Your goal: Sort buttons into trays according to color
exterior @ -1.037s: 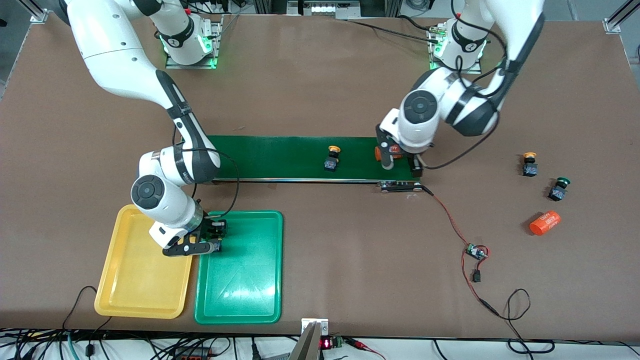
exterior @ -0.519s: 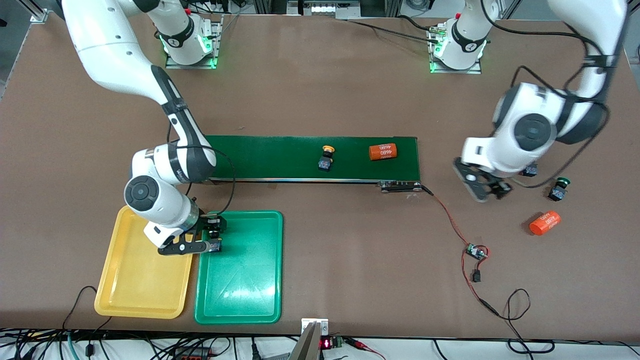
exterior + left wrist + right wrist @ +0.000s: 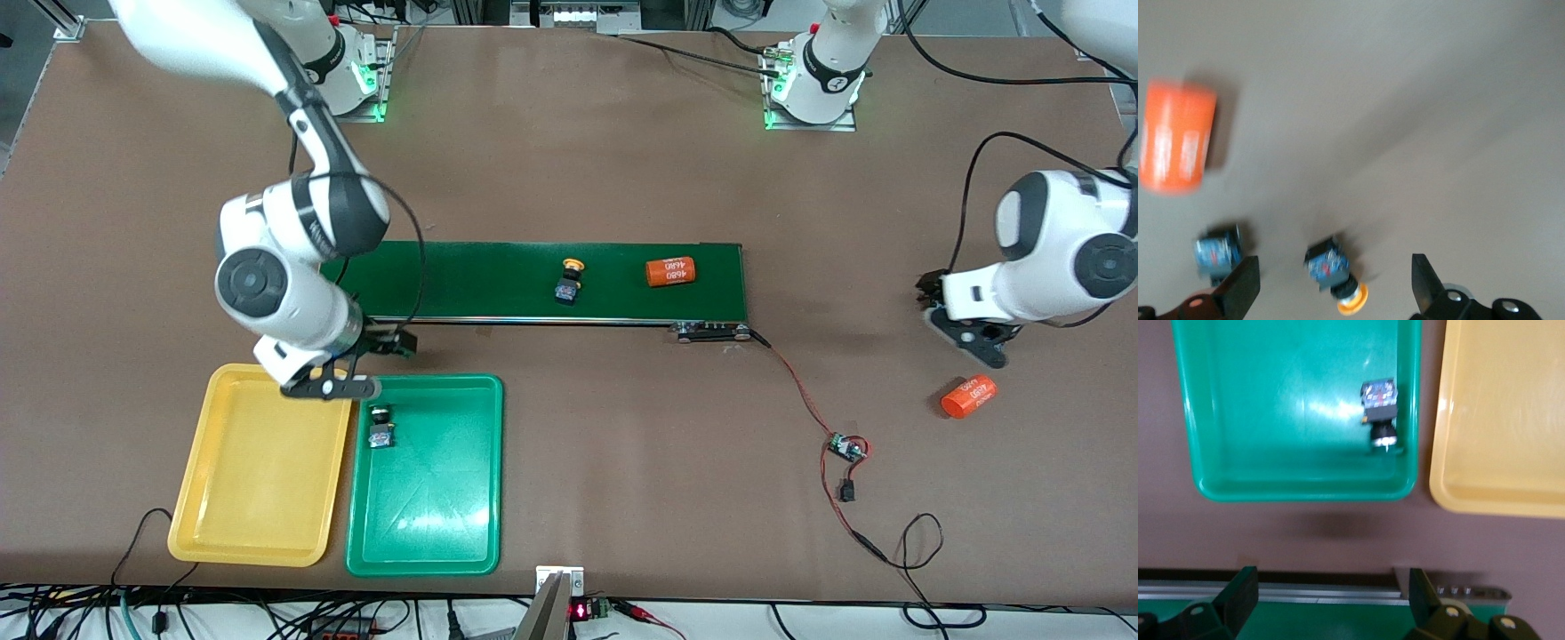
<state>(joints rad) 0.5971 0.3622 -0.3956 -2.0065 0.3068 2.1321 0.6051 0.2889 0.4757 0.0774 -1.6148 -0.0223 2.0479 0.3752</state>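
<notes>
Right tool (image 3: 342, 378) has lifted, leaving green button (image 3: 1379, 413) in green tray (image 3: 1218, 440).

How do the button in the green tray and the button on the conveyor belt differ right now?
The green-capped button lies in the green tray, already sorted; the yellow-capped button sits on the dark green conveyor belt, unsorted. Their cap colors differ: dark green against yellow-orange. Both have black blocky bodies, and neither is held by a gripper.

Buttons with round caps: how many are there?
4. A green-capped button lies in the green tray, a yellow-capped button on the conveyor belt, two more buttons on the table under the left gripper.
</notes>
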